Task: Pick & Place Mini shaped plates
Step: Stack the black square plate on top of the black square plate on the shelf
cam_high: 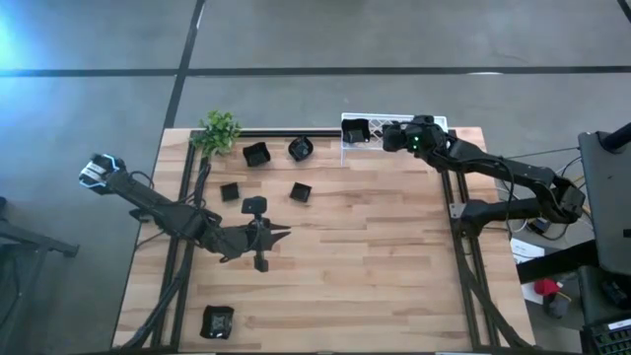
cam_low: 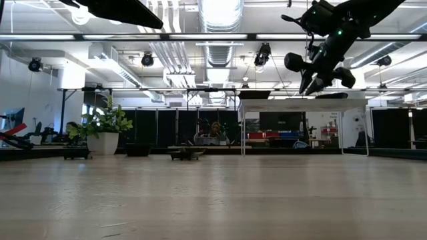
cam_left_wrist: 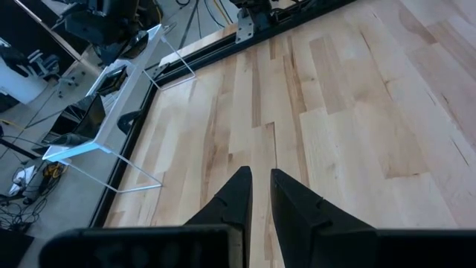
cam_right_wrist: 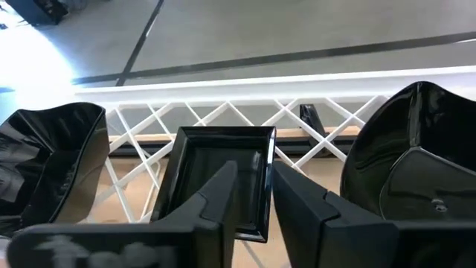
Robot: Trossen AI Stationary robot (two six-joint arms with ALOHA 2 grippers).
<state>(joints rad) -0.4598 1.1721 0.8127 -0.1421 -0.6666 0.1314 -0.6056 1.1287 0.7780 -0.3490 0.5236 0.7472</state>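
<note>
Right gripper (cam_right_wrist: pixel 249 186) hovers at the rack (cam_high: pixel 434 125) (one o'clock), fingers parted above a square plate (cam_right_wrist: pixel 223 175), gripping nothing; left gripper (cam_high: pixel 281 234), slightly parted, empty, mid-table.

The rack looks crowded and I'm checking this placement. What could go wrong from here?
1. The right gripper, over the white rack, straddles the rim of a square plate; pulling away could drag or tip it.
2. Plates on either side, one and another, sit close and could get bumped.
3. The left gripper hovers near loose plates on the table.
</note>
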